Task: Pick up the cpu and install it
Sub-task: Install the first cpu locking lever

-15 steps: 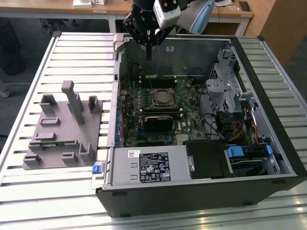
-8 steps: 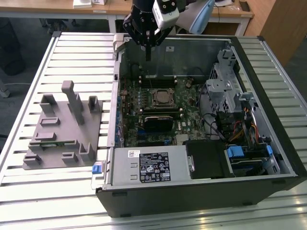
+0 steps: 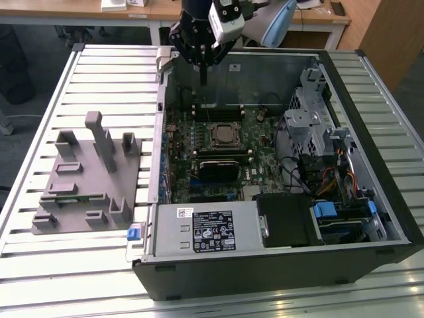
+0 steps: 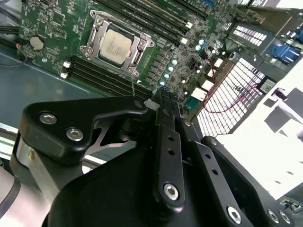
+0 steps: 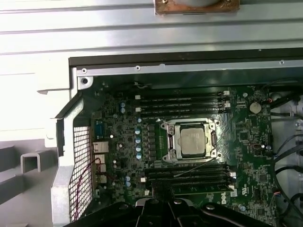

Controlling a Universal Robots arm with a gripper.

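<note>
Silver-topped, thin, light and fragile, the cpu [image 3: 224, 134] sits socketed at five o'clock from my gripper [image 3: 203, 77] in the exterior view, fingers together; I'd pinch opposite edges.

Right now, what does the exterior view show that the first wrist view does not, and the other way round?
Exterior view: the labelled power supply, the drive bays with blue latches, and the metal cage at the exterior view's right of the board.
First wrist view: the round coin battery and thin red wires by the case grille.
Both: the cpu lying in its socket, memory slots on two sides of it, and the gripper, empty, above the board.
</note>
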